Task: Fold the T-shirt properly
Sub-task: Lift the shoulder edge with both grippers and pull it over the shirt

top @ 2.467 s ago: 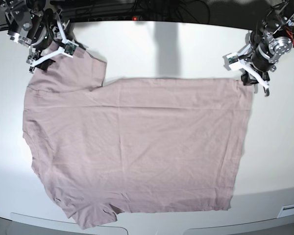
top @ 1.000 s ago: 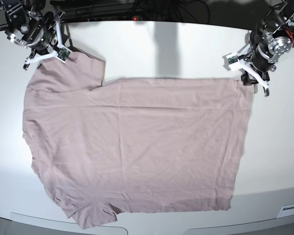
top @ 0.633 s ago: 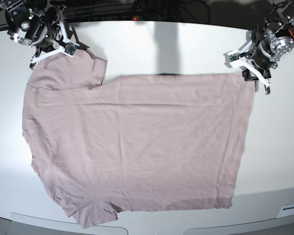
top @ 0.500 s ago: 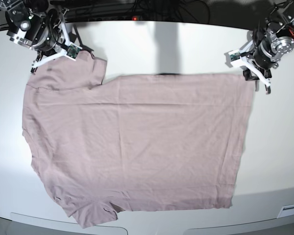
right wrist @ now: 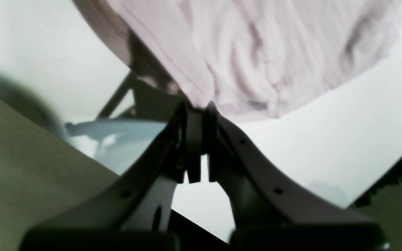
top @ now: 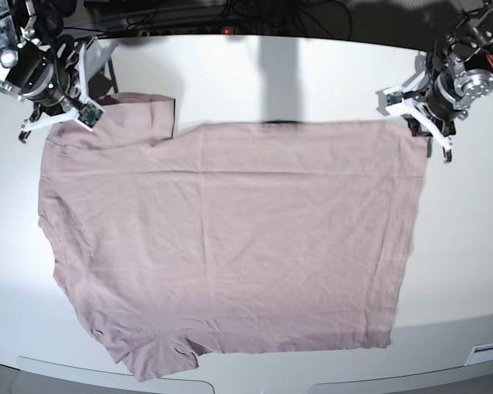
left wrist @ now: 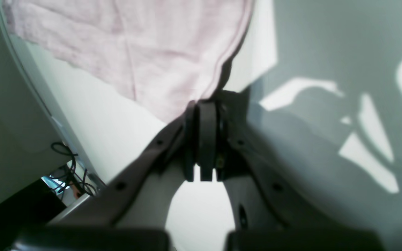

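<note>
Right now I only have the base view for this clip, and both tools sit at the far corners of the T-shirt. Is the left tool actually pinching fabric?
Observer: Yes. In the left wrist view the left tool is shut on the T-shirt, with a hemmed corner pinched between its pads.
Operator: And the right one, by the sleeve?
Observer: The right wrist view shows the right tool shut as well, with a stitched edge of cloth bunched into its tip.
Operator: Is the cloth there lying flat?
Observer: No. Just beyond the right tool it is wrinkled and raised off the table, with shadow under the edge.
</note>
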Robot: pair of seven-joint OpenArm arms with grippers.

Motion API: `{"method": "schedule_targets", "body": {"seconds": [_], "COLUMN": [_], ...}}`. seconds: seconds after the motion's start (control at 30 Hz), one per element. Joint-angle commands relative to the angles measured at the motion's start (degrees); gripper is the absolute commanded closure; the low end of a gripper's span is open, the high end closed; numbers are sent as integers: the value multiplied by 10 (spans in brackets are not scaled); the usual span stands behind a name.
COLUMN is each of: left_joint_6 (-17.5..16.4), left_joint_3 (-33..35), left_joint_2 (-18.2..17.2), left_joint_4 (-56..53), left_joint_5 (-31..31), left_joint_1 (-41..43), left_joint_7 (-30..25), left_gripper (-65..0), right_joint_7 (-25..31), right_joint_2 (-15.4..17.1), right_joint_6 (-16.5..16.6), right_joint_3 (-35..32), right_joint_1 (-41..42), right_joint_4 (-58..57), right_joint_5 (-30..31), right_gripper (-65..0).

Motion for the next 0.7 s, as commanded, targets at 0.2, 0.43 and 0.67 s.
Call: {"method": "schedule_targets", "body": {"seconds": [0.2,0.43,0.67], "left_joint_6": [8,7,8], "left_joint_3": [-3,-3,-3], "left_joint_2": [-11,-9,6], "left_joint_4": [8,7,7], "left_joint_5": [4,-63,-90], "left_joint_1": [-17,-68,-109], "left_joint_7": [-1,-34,-35], "left_gripper": [0,0,0], "right_joint_7": [14,47,63], "right_joint_2": [10,8,8], "right_joint_6": [-18,-56,-85], "right_joint_3": [32,31,31], "right_joint_1": [2,2,21], "right_joint_4": [33,11,-13], "right_joint_5": [1,9,16], "right_gripper": [0,0,0]}}
